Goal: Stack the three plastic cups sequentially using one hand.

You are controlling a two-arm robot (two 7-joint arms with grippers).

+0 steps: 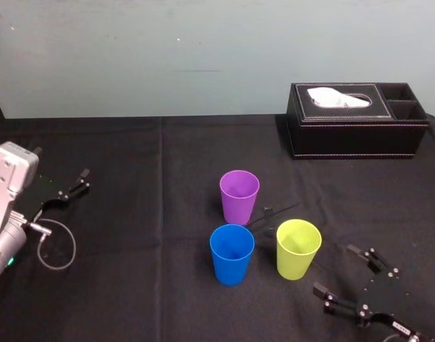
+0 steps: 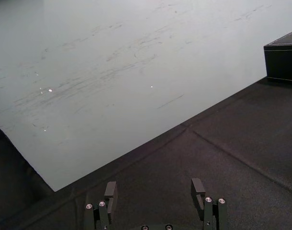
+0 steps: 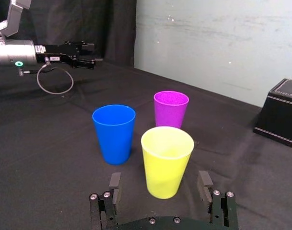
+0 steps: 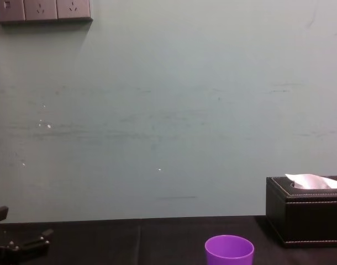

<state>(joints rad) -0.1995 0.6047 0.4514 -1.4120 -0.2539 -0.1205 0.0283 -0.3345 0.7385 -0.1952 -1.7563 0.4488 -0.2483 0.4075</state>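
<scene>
Three plastic cups stand upright and apart near the middle of the black table: a purple cup (image 1: 239, 194) farthest back, a blue cup (image 1: 232, 254) in front of it on the left, and a yellow-green cup (image 1: 298, 248) on the right. My right gripper (image 1: 348, 272) is open, low at the near right, a short way right of the yellow-green cup (image 3: 166, 160), which stands just ahead of its spread fingers (image 3: 114, 182) in the right wrist view. My left gripper (image 1: 76, 183) rests open at the far left, well away from the cups.
A black leather tissue box (image 1: 356, 119) with a white tissue stands at the back right. A thin dark strip (image 1: 271, 214) lies between the purple and yellow-green cups. A pale wall runs behind the table. Bare black cloth lies left of the cups.
</scene>
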